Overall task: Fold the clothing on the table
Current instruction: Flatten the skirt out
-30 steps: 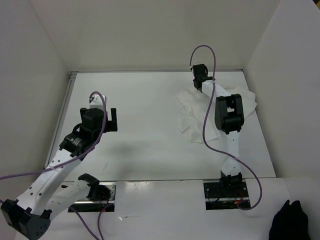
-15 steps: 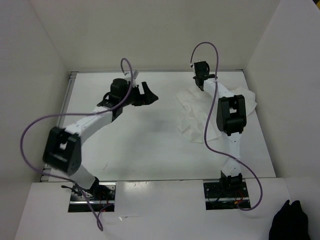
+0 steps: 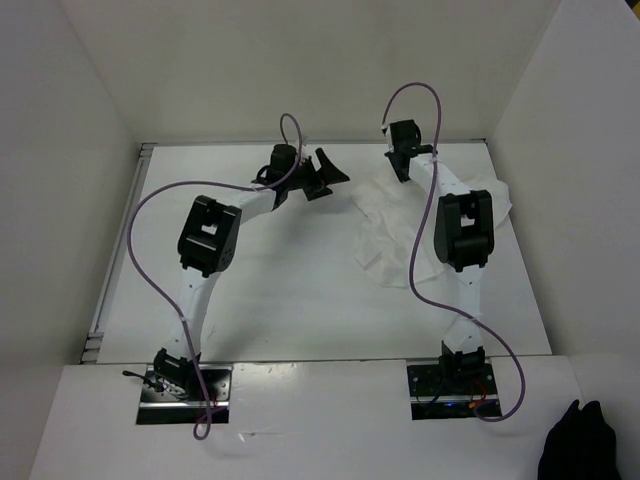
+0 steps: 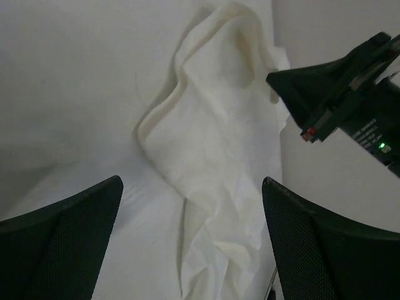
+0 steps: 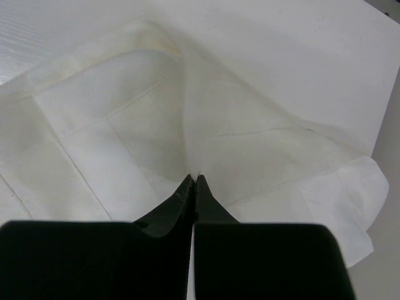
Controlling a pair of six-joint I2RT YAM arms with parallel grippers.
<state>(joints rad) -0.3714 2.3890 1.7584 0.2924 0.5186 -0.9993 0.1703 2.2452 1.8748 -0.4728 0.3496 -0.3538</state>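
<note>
Entry, as found:
- Bench (image 3: 290,300): one.
- Clothing (image 3: 385,240): one white piece, crumpled.
- Arms: two, namely the left arm (image 3: 207,235) and the right arm (image 3: 458,232).
- Hands: two, the left hand (image 3: 330,178) and the right hand (image 3: 402,172), each with two fingers.
- Purple cables: two, one left cable (image 3: 137,240) and one right cable (image 3: 412,262).
- Base plates: two, the left plate (image 3: 215,395) and the right plate (image 3: 425,400).
- Dark item (image 3: 578,445) at the near right corner: one; its kind could not be told.
</note>
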